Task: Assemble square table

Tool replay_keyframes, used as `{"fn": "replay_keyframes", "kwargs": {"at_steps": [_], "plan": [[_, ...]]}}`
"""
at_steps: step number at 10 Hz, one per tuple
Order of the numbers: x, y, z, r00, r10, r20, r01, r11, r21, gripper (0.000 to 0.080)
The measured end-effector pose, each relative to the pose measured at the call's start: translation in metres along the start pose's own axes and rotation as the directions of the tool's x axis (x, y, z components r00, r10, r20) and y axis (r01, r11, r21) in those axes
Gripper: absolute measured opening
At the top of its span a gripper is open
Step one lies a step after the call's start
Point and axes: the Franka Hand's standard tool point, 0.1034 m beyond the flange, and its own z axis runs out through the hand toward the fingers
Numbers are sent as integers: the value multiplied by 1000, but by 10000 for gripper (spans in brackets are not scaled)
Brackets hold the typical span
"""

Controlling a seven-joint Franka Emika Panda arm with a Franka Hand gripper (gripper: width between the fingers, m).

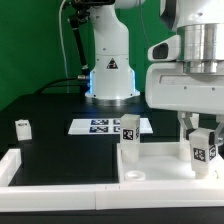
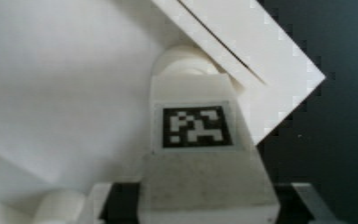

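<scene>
The square table slab (image 1: 158, 166) lies flat at the front right. One white tagged leg (image 1: 129, 140) stands upright on it near the middle of the exterior view. My gripper (image 1: 203, 134) is shut on a second tagged leg (image 1: 203, 150) and holds it upright at the slab's right end; I cannot tell whether it is seated. In the wrist view my gripper (image 2: 211, 203) clamps this leg (image 2: 197, 125) between both dark fingers (image 2: 131, 200), over the slab (image 2: 60, 100) near its edge. A third leg (image 1: 22, 127) lies alone on its side at the exterior view's left.
The marker board (image 1: 100, 126) lies flat in front of the robot base (image 1: 110, 70). White border rails (image 1: 30, 170) run along the front and left of the black table. A dark strip of table (image 2: 345, 60) shows beyond the slab's edge.
</scene>
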Motion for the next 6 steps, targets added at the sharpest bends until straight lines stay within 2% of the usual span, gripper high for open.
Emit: {"fn": "replay_keyframes", "kwargs": {"at_steps": [1, 3, 4, 5, 6], "plan": [[2, 2, 1, 988, 155, 18, -155, 988, -4, 289], [-1, 5, 1, 899, 431, 81, -433, 901, 1, 291], [-3, 3, 1, 828, 551, 104, -554, 833, -4, 291], [-9, -1, 2, 724, 680, 115, -685, 728, 4, 294], [-12, -4, 2, 623, 772, 124, -778, 628, 0, 295]]}}
